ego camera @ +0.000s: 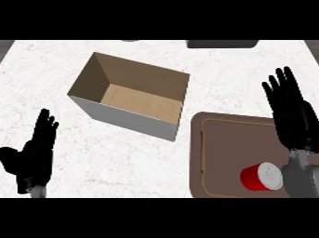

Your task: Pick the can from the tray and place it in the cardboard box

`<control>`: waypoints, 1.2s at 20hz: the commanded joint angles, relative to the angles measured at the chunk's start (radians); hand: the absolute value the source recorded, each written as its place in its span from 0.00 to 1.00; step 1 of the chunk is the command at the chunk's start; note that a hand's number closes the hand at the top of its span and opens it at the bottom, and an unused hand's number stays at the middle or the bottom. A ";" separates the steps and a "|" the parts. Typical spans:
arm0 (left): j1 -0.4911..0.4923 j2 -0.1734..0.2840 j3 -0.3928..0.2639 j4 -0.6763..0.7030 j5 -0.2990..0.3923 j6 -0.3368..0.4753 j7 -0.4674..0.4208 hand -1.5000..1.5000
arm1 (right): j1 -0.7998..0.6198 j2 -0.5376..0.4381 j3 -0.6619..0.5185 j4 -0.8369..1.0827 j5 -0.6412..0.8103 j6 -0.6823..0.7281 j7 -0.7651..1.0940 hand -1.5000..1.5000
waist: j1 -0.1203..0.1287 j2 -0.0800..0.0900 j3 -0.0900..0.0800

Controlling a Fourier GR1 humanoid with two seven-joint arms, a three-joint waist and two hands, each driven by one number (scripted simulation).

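Observation:
A red can (261,177) with a white top lies on the brown tray (225,148) at the lower right, partly behind my right forearm. Above the tray's right side, my right hand (294,114) is open with its fingers straight, pointing away, and it is apart from the can. The open cardboard box (131,95) sits at the counter's middle, left of the tray, with nothing visible inside. At the lower left, my left hand (33,155) rests open on the white counter, fingers up.
The tray's left edge lies close to the box's near right corner. A dark object (222,43) shows at the counter's far edge. White marble counter (86,148) stretches between my left hand and the tray.

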 commanded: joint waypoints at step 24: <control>-0.055 0.169 -0.067 -0.029 -0.163 -0.112 0.075 0.50 | 0.609 -0.292 0.109 -0.465 0.991 -0.280 0.463 0.00 | -0.009 -0.009 -0.012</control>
